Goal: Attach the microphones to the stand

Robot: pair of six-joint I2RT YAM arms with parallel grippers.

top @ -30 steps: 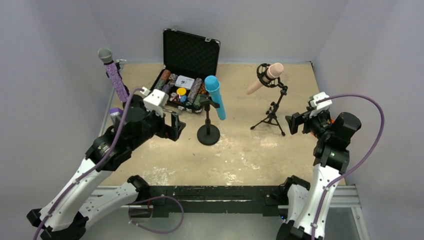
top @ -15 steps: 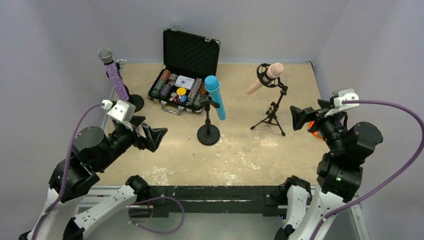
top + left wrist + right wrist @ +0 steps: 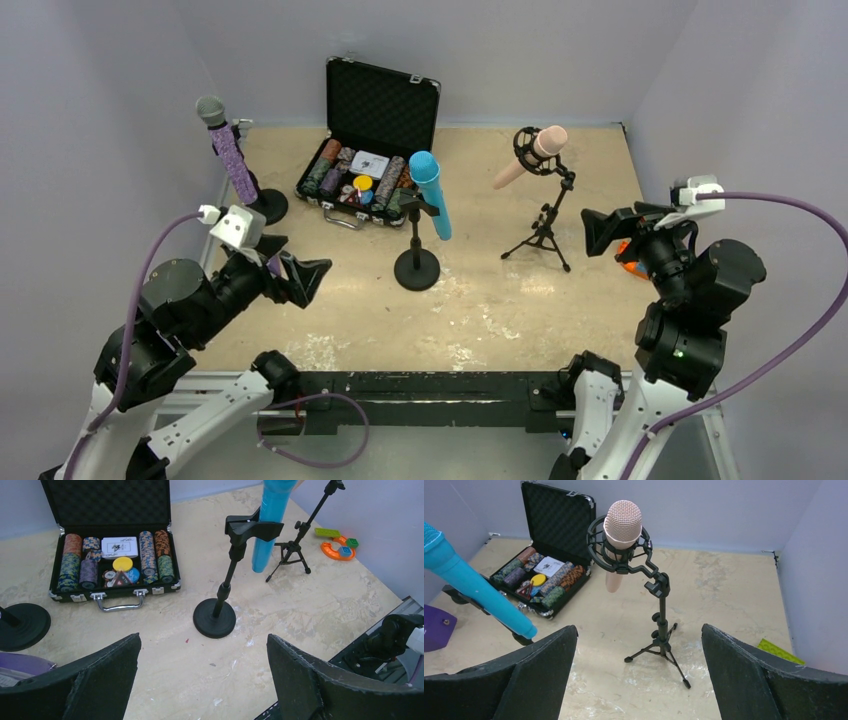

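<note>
The purple microphone (image 3: 229, 150) with a grey mesh head stands clipped in a round-base stand (image 3: 266, 206) at the far left. The blue microphone (image 3: 432, 194) hangs in the clip of the middle round-base stand (image 3: 416, 268); it also shows in the left wrist view (image 3: 272, 517) and right wrist view (image 3: 474, 587). The pink microphone (image 3: 530, 156) sits in the shock mount of a tripod stand (image 3: 544, 232), also in the right wrist view (image 3: 622, 535). My left gripper (image 3: 300, 272) is open and empty near the left front. My right gripper (image 3: 600, 230) is open and empty at the right.
An open black case (image 3: 365, 150) of poker chips lies at the back between the left and middle stands. Small coloured toy pieces (image 3: 339, 545) lie by the right wall. A purple object (image 3: 435, 625) lies near the left stand. Grey walls close in three sides.
Both arms have risen over the last second. In the last half second they barely moved. The microphones have stayed in place.
</note>
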